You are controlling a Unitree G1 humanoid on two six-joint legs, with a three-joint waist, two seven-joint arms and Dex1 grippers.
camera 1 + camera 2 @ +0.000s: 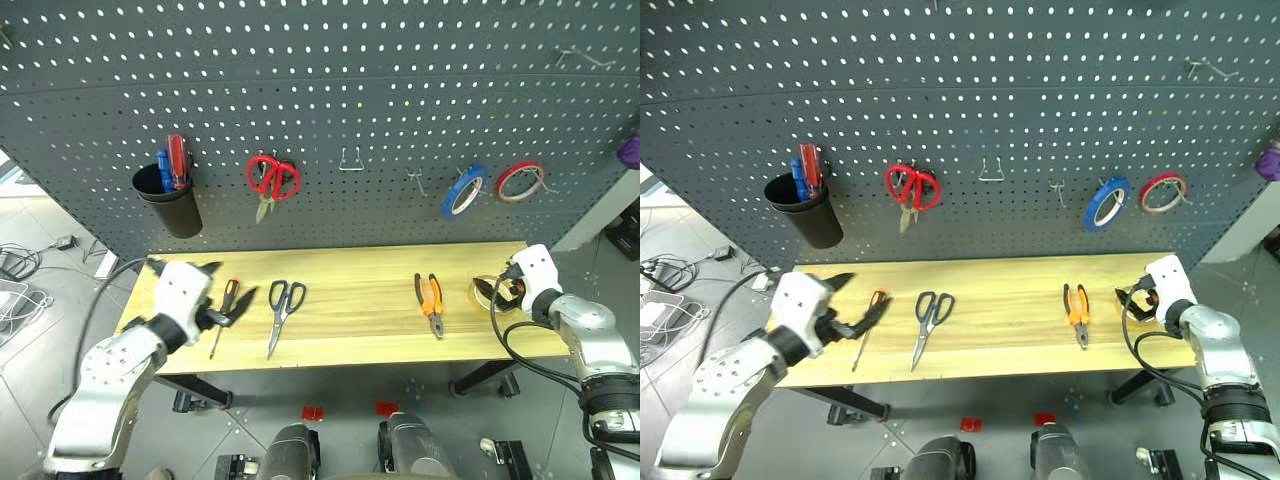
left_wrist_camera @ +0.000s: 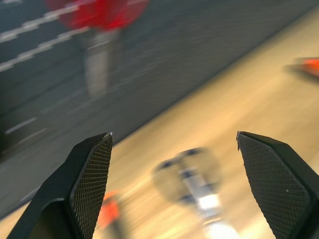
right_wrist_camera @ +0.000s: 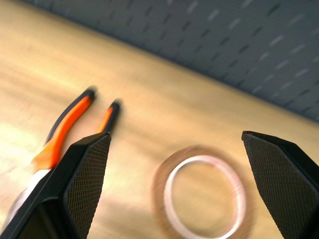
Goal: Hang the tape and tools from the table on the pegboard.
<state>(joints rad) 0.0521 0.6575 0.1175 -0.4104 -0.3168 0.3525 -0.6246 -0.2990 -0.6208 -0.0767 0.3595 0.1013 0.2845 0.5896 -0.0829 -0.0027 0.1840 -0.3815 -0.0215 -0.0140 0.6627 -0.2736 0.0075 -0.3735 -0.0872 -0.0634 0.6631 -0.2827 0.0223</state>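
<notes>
Nearest of all, at the table's left end, the left gripper [image 1: 852,300] hovers with its two black fingers [image 2: 92,184] spread wide and nothing between them; its tips hang just over the handle of the orange-and-black screwdriver [image 1: 222,315], though whether they touch it cannot be told. That slim screwdriver lies on the light wood-grain table [image 1: 350,335], and just to its right lie the dark-handled scissors [image 1: 282,312], handles toward the pegboard [image 1: 330,90] and blades toward the front edge. Above them on the dark grey pegboard, a black cup [image 1: 170,200] hangs at the left and holds a red screwdriver [image 1: 178,160] and a blue screwdriver [image 1: 163,168] standing handle-up. Further right on the board hang the red-handled scissors [image 1: 272,180], then a bare wire hook [image 1: 350,160], then the blue tape ring [image 1: 464,191] and the red tape ring [image 1: 521,182] side by side. Back on the tabletop, the pliers [image 1: 431,302] with orange-and-black handles lie right of centre, handles toward the board. Near the table's right end lies the thin yellow tape [image 3: 203,191], flat on the wood and close beside the pliers' handles as seen from the right wrist. The right gripper [image 1: 496,294] is poised over that ring with its fingers [image 3: 84,184] also fully apart, gripping nothing; the ring sits between them in the wrist view, untouched.
</notes>
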